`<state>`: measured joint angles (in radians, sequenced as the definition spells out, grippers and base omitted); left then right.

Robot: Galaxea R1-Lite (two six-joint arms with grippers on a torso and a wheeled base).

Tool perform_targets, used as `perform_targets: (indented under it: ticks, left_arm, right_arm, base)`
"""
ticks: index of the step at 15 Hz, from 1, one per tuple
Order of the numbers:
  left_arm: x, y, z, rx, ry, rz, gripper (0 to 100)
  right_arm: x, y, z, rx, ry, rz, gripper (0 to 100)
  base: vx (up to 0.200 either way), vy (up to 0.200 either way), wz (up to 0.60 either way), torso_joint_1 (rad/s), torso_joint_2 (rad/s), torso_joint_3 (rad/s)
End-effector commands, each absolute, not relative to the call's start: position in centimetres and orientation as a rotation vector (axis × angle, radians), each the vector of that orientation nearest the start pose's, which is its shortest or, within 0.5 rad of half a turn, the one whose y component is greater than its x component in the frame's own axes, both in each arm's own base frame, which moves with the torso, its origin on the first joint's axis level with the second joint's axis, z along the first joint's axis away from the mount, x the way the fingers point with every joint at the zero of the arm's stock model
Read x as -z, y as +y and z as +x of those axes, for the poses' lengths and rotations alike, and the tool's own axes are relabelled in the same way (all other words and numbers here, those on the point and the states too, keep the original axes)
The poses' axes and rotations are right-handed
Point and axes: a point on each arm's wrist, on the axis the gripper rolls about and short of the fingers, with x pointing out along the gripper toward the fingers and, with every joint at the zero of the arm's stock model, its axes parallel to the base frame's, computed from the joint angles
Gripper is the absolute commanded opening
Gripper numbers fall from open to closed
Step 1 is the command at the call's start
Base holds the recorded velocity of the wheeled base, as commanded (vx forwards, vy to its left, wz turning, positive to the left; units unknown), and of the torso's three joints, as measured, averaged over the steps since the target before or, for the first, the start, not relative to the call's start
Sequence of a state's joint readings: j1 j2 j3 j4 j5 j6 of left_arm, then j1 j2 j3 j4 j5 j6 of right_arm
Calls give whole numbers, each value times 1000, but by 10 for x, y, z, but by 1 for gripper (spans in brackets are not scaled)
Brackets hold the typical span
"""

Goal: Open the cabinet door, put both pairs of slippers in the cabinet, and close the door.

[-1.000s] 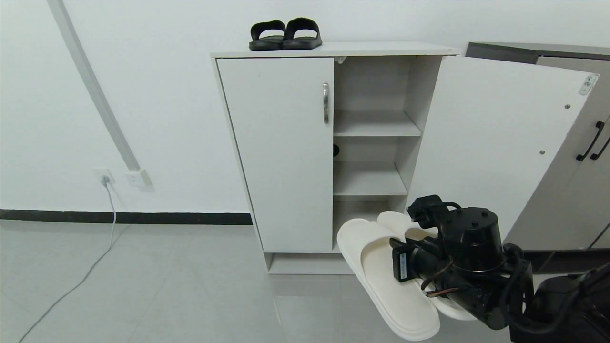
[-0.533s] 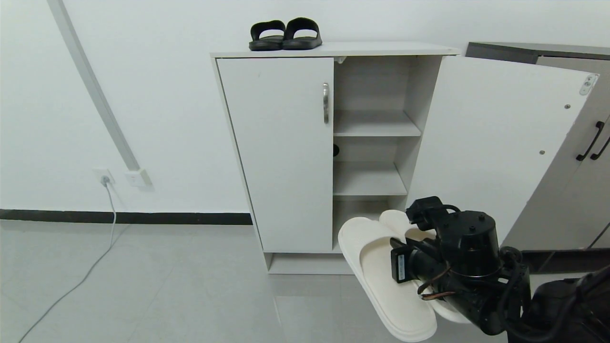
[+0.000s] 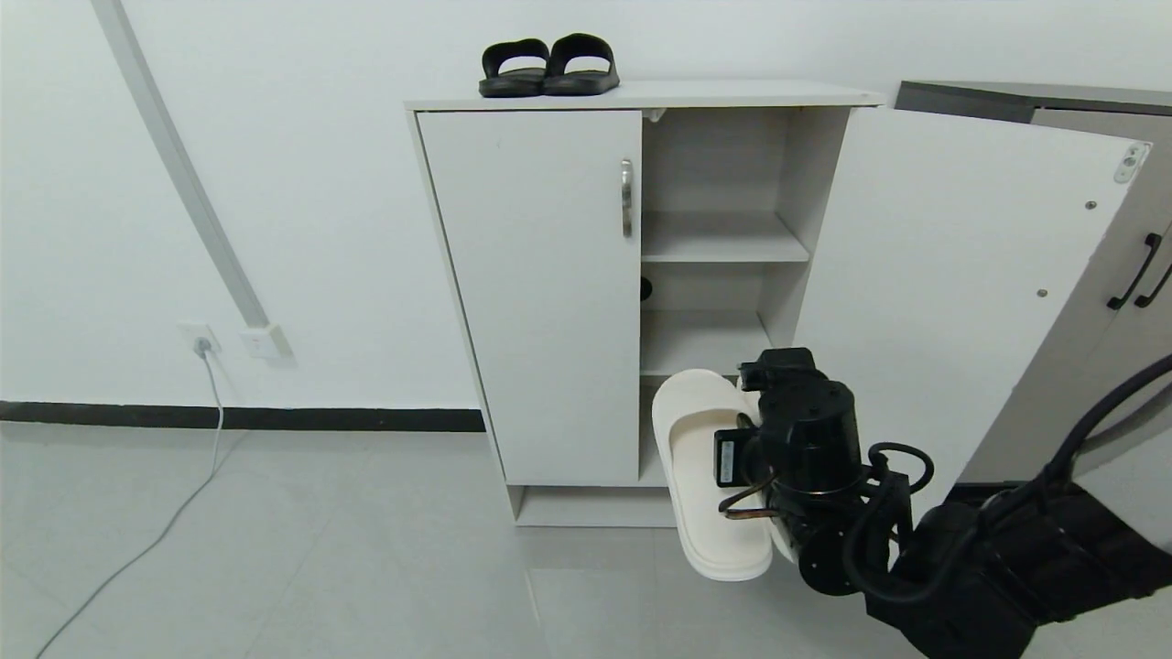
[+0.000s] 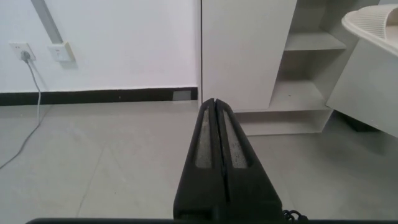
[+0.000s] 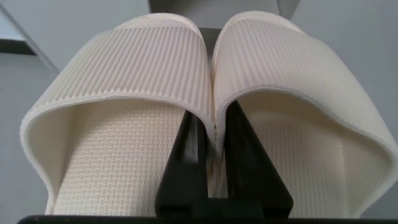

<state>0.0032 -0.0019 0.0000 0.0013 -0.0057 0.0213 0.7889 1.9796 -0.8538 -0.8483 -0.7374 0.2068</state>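
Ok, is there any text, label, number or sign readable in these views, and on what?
Readable text: none.
On the right arm's black wrist housing, a small white sticker: too small to read.
The white ribbed slippers, black rubber slippers and white wooden cabinet show no print.

The right arm (image 3: 806, 439) hides part of the white slippers (image 3: 700, 476). A dark object (image 3: 645, 289), half behind the closed door (image 3: 540, 293), is too hidden to identify.
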Motion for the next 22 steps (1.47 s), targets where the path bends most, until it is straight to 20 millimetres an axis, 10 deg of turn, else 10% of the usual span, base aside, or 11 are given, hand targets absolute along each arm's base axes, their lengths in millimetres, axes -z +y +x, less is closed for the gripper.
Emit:
perform_targets:
  ticks: [1,22]
  left_arm:
    - [-75,0,-23,3,2,21,0]
    - [-75,0,-23,0,3,28,0]
  right_arm:
    - [-112,250,270,-13,214,1,0]
    - [-88,265,269,-153,245,7,0]
  base:
    - [0,-200,0,7,2,2]
    - [0,-29,0,0,1,1]
